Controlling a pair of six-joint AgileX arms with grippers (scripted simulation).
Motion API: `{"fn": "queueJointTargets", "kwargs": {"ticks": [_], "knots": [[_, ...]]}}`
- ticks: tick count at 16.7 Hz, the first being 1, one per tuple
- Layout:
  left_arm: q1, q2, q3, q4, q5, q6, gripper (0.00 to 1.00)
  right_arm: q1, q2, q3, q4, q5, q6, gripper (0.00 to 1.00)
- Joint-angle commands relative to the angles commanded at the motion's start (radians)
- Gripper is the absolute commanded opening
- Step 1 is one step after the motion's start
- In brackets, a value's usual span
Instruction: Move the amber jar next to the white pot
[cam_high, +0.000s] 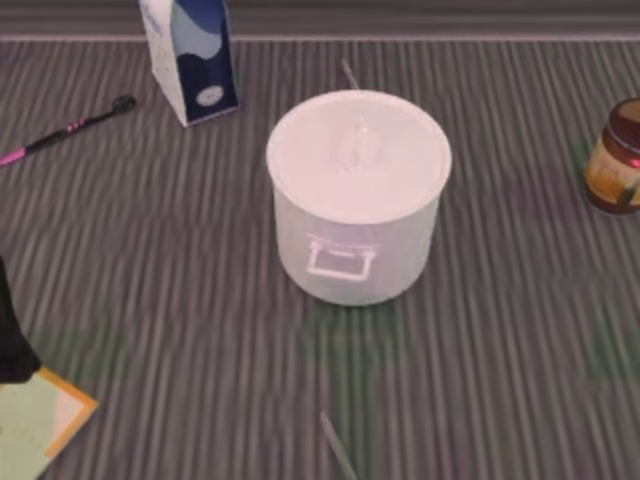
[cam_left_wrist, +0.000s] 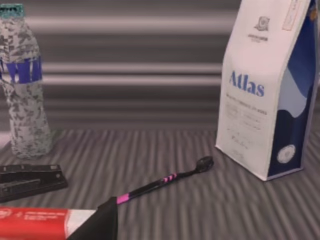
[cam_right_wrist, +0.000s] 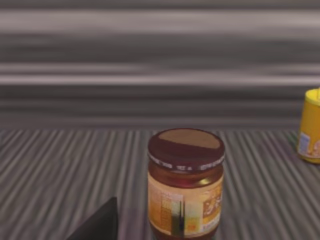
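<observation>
At the near left corner of the surface (cam_high: 480, 400) lies an orange-edged pad (cam_high: 40, 425), with a dark part of the left arm (cam_high: 12, 330) just above it; neither set of jaws shows clearly, so I cannot tell whether they are open or closed; the pot (cam_high: 357, 195) stands at mid-surface, lid on, handle facing the near edge; the jar (cam_high: 618, 157) stands upright at the right edge, well apart from the pot, ungripped; a toothbrush (cam_high: 62, 128) lies by the left edge; a carton (cam_high: 190, 55) stands at the far edge, left of the pot; the left wrist view adds a bottle (cam_left_wrist: 24, 85).
</observation>
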Motion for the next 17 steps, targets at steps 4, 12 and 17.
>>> {"fn": "queueJointTargets", "kwargs": {"ticks": [4, 12, 17], "knots": [[0.0, 0.0, 0.0, 0.0, 0.0, 0.0, 1.0, 0.004, 0.022, 0.027, -0.014, -0.005, -0.003, 1.0], [0.0, 0.0, 0.0, 0.0, 0.0, 0.0, 1.0, 0.031, 0.446, 0.477, -0.279, -0.035, -0.052, 1.0], [0.0, 0.0, 0.0, 0.0, 0.0, 0.0, 1.0, 0.035, 0.908, 0.943, -0.569, -0.039, -0.111, 1.0]]}}
